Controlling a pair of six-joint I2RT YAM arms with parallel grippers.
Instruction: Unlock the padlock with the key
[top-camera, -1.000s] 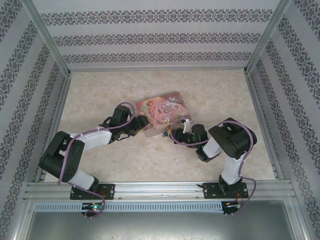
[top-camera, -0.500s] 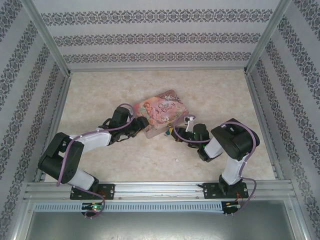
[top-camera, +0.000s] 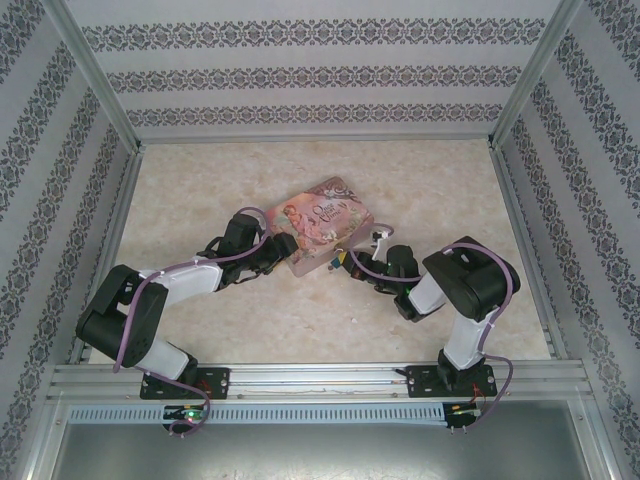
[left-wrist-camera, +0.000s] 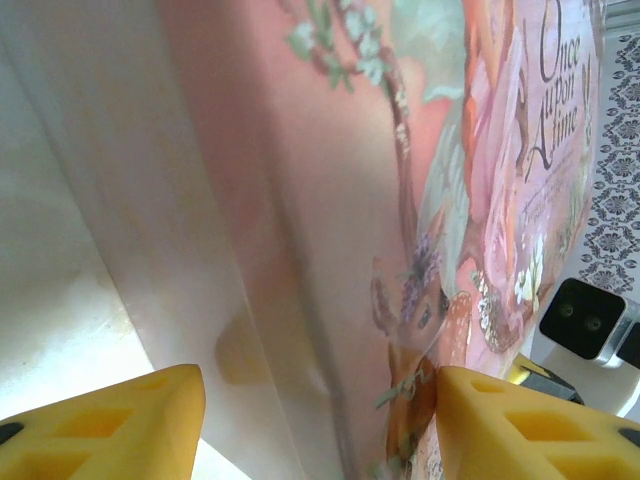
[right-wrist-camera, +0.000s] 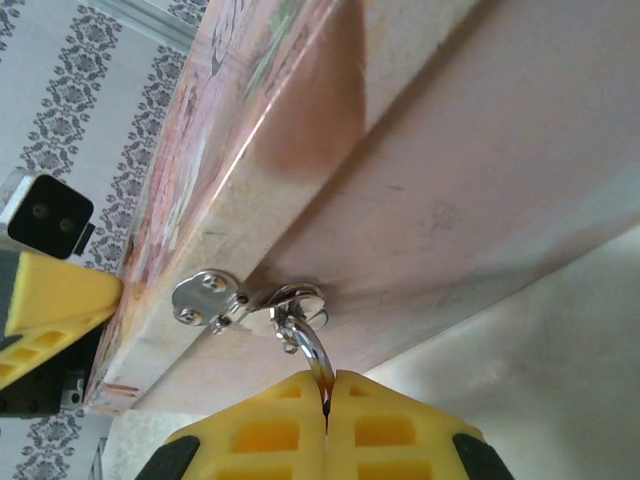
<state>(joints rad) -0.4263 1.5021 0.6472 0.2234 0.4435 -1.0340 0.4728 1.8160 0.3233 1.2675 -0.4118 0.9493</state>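
Observation:
The pink illustrated tin lies mid-table, its lid and side wall close in the wrist views. My left gripper is shut on the tin's left end, one yellow finger against the lid. A silver hasp sits on the tin's front wall. The padlock's thin silver shackle hangs from it and runs between the fingers of my right gripper, which is shut on it. The padlock's body is hidden behind those fingers. The key is out of view.
Patterned walls and metal frame posts close in the table on three sides. Bare beige tabletop lies between the tin and the arm bases. A rail runs along the near edge.
The tin has turned a little, its right end swinging away from the bases. My right gripper has shifted up and to the right with the front wall. The left arm has hardly moved.

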